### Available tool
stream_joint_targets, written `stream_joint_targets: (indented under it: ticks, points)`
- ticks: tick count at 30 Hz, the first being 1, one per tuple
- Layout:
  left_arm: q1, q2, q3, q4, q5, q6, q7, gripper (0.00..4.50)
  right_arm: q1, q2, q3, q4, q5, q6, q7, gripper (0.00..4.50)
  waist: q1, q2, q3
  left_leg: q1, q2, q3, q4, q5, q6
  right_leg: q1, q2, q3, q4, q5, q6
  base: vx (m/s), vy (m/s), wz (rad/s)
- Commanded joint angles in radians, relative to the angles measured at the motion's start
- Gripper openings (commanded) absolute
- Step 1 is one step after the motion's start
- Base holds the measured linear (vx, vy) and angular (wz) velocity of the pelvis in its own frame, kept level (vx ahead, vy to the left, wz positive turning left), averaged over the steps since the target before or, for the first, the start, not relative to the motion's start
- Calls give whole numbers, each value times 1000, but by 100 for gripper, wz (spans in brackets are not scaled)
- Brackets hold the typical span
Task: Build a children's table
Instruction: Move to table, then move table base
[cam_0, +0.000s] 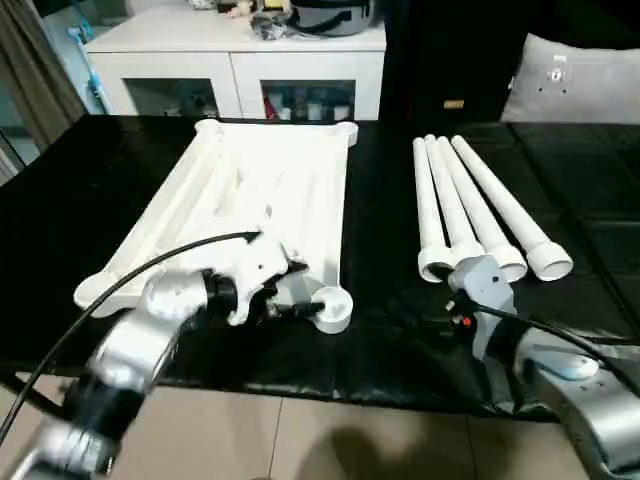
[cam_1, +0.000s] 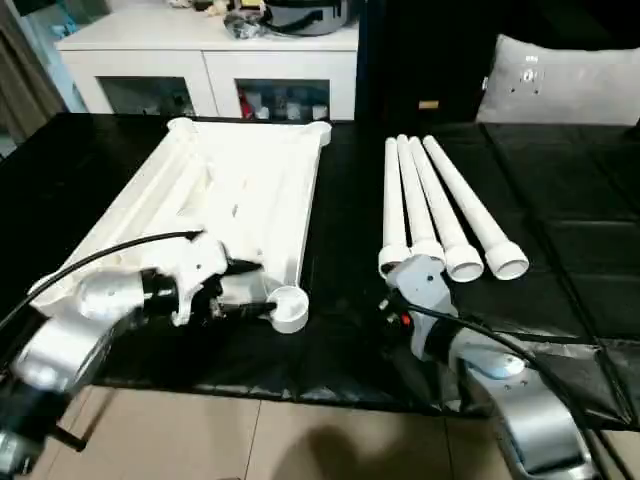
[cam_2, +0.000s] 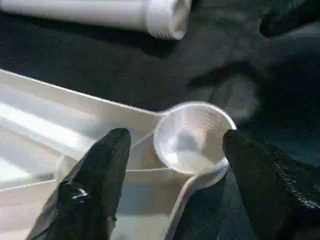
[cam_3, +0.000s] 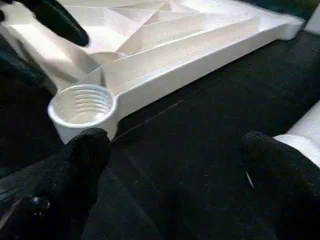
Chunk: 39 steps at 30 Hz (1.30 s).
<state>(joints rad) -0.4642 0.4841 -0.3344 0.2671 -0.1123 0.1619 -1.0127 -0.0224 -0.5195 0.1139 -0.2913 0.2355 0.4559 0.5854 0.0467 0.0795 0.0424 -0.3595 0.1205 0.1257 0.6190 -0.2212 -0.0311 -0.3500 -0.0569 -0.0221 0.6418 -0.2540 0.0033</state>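
Note:
The white tabletop (cam_0: 250, 190) lies ribbed side up on the black table, left of centre. Its near right round corner socket (cam_2: 192, 137) sits between the two black fingers of my left gripper (cam_2: 175, 137), which stand open on either side of it with small gaps. Several white legs (cam_0: 480, 210) lie side by side to the right, wide threaded ends toward me. My right gripper (cam_3: 177, 150) hovers open over bare black surface between that socket (cam_3: 82, 107) and the nearest leg end (cam_3: 305, 135), holding nothing.
A white cabinet (cam_0: 240, 60) stands behind the table and a grey cushion (cam_0: 580, 85) lies at the back right. The table's near edge (cam_0: 330, 385) runs just below both grippers, with tiled floor beyond. A black cable (cam_0: 150, 265) arcs over my left forearm.

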Motion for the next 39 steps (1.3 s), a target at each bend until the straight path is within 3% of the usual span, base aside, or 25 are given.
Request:
stream_joint_targets:
  ticks: [1, 5, 9, 16, 26, 33, 35, 39]
  points:
    - [-23, 19, -15, 42, 21, -23, -43, 304, 9, -12, -6, -31, 11, 0, 23, 450, 1, -8, -54, -2, 87, -30, -76, -86, 60, 39, -93, 49, -75, 89, -247, 0, 0, 0]
    - [-70, 39, -49, 115, 52, -29, -98, 272, 18, -13, -8, -50, 26, 12, 34, 450, -2, -2, -59, -1, 92, -30, -71, -50, 93, 37, -95, 42, -69, 164, -281, 0, 0, 0]
    - [-106, 45, -72, 181, 89, -66, -129, 252, 15, -5, 3, -57, 28, 28, 28, 450, -6, -4, -54, -1, 96, -29, -77, -79, 94, 39, -99, 39, -73, 134, -297, 0, 0, 0]
    - [-166, 23, -72, 306, 126, -152, -121, 201, 29, -9, 2, -76, 39, 43, 48, 450, -8, -8, -51, -1, 100, -29, -81, -107, 80, 41, -103, 40, -77, 98, -295, 0, 0, 0]
    - [-199, 0, -70, 400, 129, -191, -177, 127, 40, -11, 8, -86, 45, 56, 54, 450, -7, -5, -49, -1, 106, -24, -85, -124, 67, 39, -107, 38, -81, 62, -294, 0, 0, 0]
    - [-195, -2, -84, 417, 150, -204, -180, 90, 49, -1, 3, -91, 46, 58, 49, 450, -8, -6, -48, -1, 108, -19, -87, -128, 63, 38, -107, 38, -81, 66, -295, 0, 0, 0]
    - [-195, -4, -85, 422, 152, -207, -180, 53, 49, 0, 3, -92, 47, 59, 49, 450, -9, -7, -46, -1, 108, -17, -87, -140, 61, 37, -107, 39, -84, 49, -294, 0, 0, 0]
    - [-178, -24, -72, 414, 149, -182, -167, 45, 53, 1, 7, -97, 43, 59, 44, 450, -10, -6, -46, -1, 111, -16, -90, -142, 53, 37, -108, 40, -83, 39, -291, 0, 0, 0]
